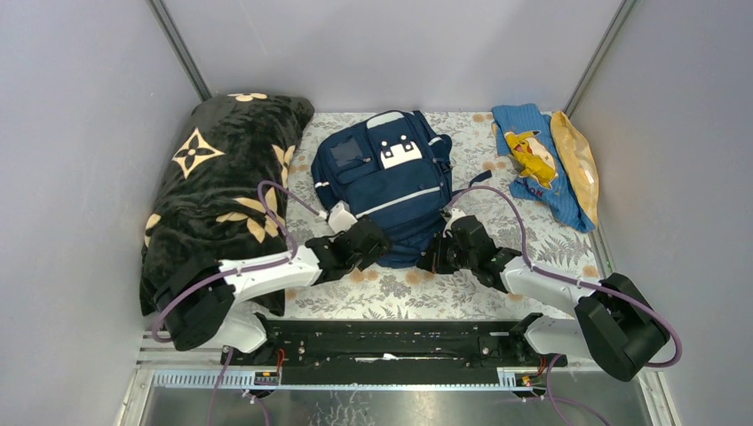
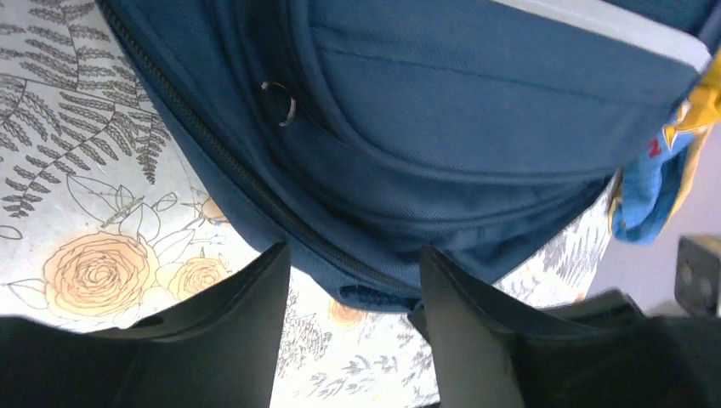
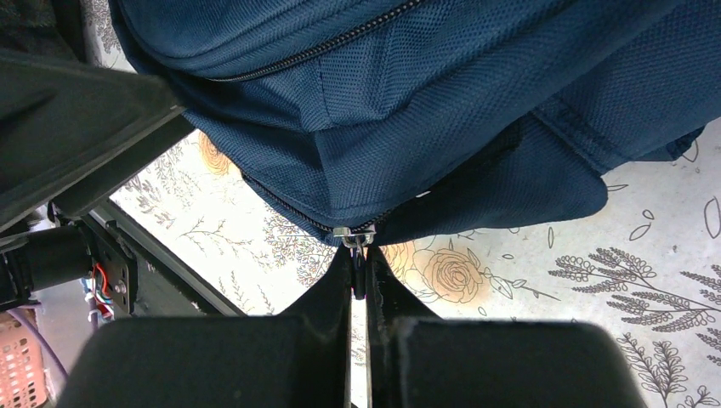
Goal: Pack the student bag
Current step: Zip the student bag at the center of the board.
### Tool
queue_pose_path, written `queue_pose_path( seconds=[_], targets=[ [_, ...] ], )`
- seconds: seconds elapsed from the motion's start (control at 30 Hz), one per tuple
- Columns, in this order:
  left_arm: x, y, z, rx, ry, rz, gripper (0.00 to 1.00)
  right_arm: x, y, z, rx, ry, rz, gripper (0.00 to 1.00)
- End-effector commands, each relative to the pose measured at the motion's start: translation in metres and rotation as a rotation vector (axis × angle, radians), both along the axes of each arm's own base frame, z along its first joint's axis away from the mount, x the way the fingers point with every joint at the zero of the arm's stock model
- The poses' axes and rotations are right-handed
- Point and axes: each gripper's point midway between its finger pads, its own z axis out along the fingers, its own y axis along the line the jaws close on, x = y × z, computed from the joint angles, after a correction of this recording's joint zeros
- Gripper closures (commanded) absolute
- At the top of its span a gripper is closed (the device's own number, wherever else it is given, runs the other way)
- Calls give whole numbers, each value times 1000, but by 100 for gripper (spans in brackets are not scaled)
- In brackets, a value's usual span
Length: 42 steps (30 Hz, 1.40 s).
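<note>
The student bag (image 1: 391,191) is laid flat in the middle of the flowered table cover (image 1: 550,253), between the black blanket (image 1: 222,195) on the left and the light blue cloth (image 1: 533,164) at the far right. At the bag's near edge the right gripper (image 3: 359,268) is seen with its jaws pressed together on the zipper pull (image 3: 355,237), so that the small metal tab is pinched at the very tips. The left gripper (image 2: 353,255) is held just to the left of it with jaws spread. The bag's near hem lies between them but is not clamped.

The thin tab could be lost from the pinch if it is drawn at an angle to the line of the zip. As the fabric is not pinned by the left gripper, the whole soft bag could be dragged across the cover instead of the slider being run. Loose cloth beside the slider could also be caught in the teeth and the zip jammed.
</note>
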Motion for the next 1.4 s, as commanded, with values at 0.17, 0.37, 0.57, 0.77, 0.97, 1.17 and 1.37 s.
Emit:
queue_pose_path(
  seconds=[0.17, 0.37, 0.57, 0.77, 0.97, 1.17, 1.37],
  targets=[
    [23, 27, 0, 78, -50, 150, 88, -3, -21, 0, -95, -27, -31, 100],
    [25, 93, 15, 141, -89, 213, 100, -5, -40, -3, -193, -44, -40, 100],
    [16, 181, 25, 272, -90, 302, 100, -9, -42, -5, -208, -41, -19, 100],
    [21, 209, 29, 337, -102, 293, 100, -6, -39, -1, -212, -50, 8, 100],
    [40, 169, 54, 398, -203, -34, 61, -6, -26, 10, -174, -60, 69, 100],
    [15, 91, 93, 456, -388, -396, 37, -4, -24, 18, -162, -89, 89, 100],
    [-23, 10, 88, 526, -519, -733, 33, -12, -4, 35, -59, -93, 174, 100]
  ],
)
